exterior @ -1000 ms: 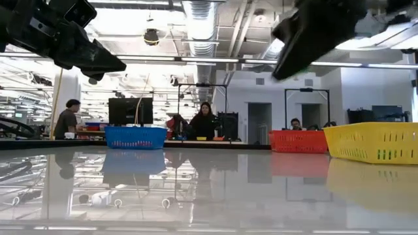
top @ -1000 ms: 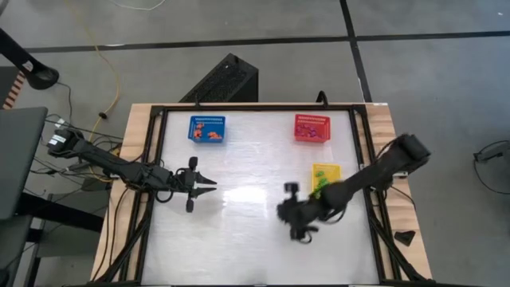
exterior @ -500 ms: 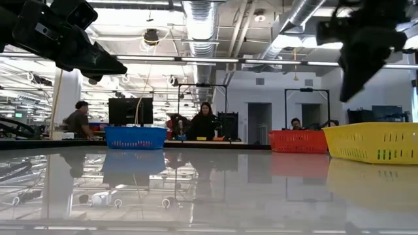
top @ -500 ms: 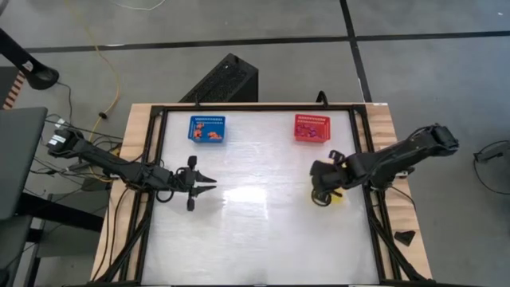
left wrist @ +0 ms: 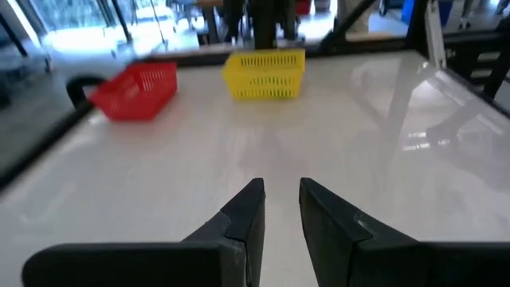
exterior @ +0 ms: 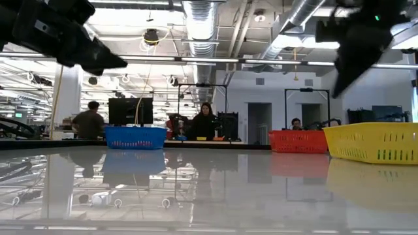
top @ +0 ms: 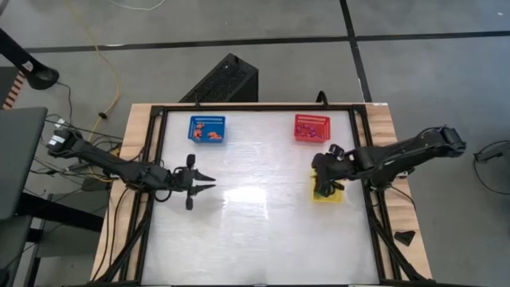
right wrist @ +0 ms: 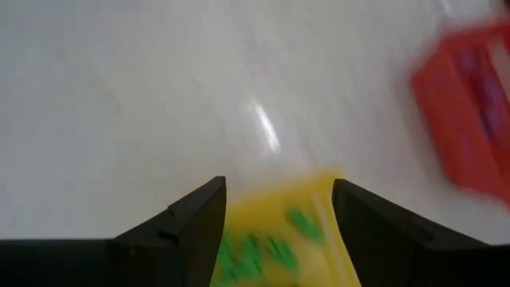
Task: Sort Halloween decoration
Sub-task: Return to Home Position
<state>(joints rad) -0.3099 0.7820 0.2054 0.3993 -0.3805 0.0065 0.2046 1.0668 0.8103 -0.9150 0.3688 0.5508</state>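
Both my grippers are empty, and the little trinkets sit in the baskets.

My right gripper [right wrist: 279, 185] hangs over the yellow basket [exterior: 372, 143] at the right side of the table [top: 255, 231], with its two fingers wide apart and nothing between them. Under it I see green trinkets [right wrist: 271, 243] lying inside that basket (too small for me to tell their shapes). My left gripper [top: 209, 185] hangs over the left side of the table, well apart from every basket. Its fingers have only a small gap between them, and it holds nothing. At the far edge, the blue basket [top: 207, 119] has orange trinkets [top: 211, 134] in it, and the red basket [top: 311, 118] has purple trinkets [top: 309, 130] in it. In the room behind the table, a few people [exterior: 204, 121] are at desks.
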